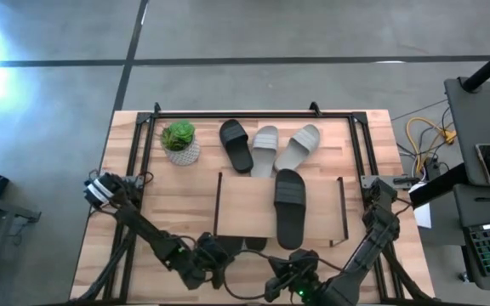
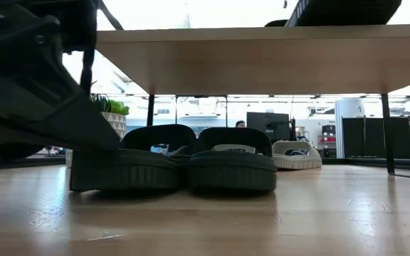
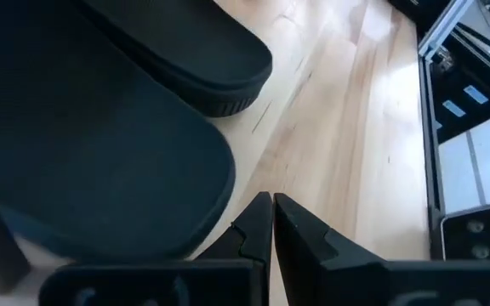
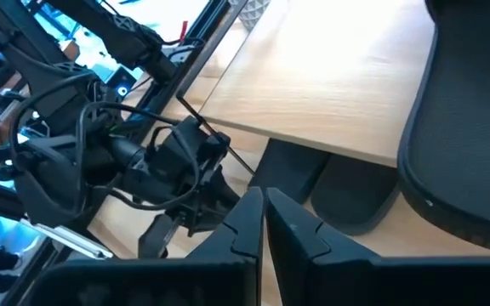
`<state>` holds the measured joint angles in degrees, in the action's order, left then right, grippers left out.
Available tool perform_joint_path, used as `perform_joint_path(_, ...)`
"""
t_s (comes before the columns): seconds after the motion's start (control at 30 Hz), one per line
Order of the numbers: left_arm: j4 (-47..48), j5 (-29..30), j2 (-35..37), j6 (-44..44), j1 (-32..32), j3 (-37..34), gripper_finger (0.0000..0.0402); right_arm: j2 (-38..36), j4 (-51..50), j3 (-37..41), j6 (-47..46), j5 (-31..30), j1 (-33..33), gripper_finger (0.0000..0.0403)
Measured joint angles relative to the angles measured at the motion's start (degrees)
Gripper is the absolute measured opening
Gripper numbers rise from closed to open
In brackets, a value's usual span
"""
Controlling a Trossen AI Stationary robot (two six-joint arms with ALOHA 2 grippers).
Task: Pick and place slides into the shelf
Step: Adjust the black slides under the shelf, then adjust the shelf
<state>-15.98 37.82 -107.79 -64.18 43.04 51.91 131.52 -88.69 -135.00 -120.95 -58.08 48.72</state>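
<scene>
With one black slide (image 1: 289, 206) on the shelf (image 1: 245, 206) at centre frame, both pincers, left (image 1: 213, 255) and right (image 1: 299, 266), sit pressed together and empty at bottom centre, so the next move likely calls for reaching a slide (image 1: 236, 144) at upper centre.

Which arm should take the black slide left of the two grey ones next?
Probably left. The black slide lies left of the shelf's middle, nearer the left pincer. The right pincer would have to cross over the slide on the shelf. Both pincers are shut and empty.
</scene>
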Motion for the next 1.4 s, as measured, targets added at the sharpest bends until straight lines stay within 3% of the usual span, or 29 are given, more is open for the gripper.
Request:
perform_joint_path(0.3, 4.9, 0.2, -1.7, -2.1, -0.9, 1.6, 0.0, 0.0, -1.3, 0.0, -0.4, 0.0, 0.3, 0.0011)
perform_joint_path(0.43, 9.5, 3.8, -1.7, -5.8, -0.9, 2.1, 0.0, 0.1, -1.3, 0.0, -0.5, 0.1, 0.3, 0.0011)
perform_joint_path(0.8, 9.0, 9.0, -1.3, -6.0, -0.9, 3.4, 0.0, 0.1, -1.3, 0.0, -0.6, 0.2, 0.3, 0.0011)
perform_joint_path(1.03, 9.0, 7.2, -0.7, -2.9, 0.2, 3.7, 0.0, 0.1, -0.8, 0.0, -0.6, 0.4, 0.4, 0.0011)
perform_joint_path(1.13, 8.9, 7.3, 1.5, -2.2, 2.6, 3.7, 0.0, 0.0, 0.3, 0.0, -0.6, 3.9, 1.2, 0.0011)
perform_joint_path(1.3, 9.6, 9.7, 6.6, 4.8, 6.8, 3.7, 0.0, -0.1, 4.9, 0.0, -1.2, 15.9, 3.8, 0.0011)
perform_joint_path(1.4, 15.0, 13.6, 10.2, 3.6, 8.6, 2.9, 0.0, 0.3, 5.1, 0.0, -7.4, 20.6, 5.1, 0.0011)
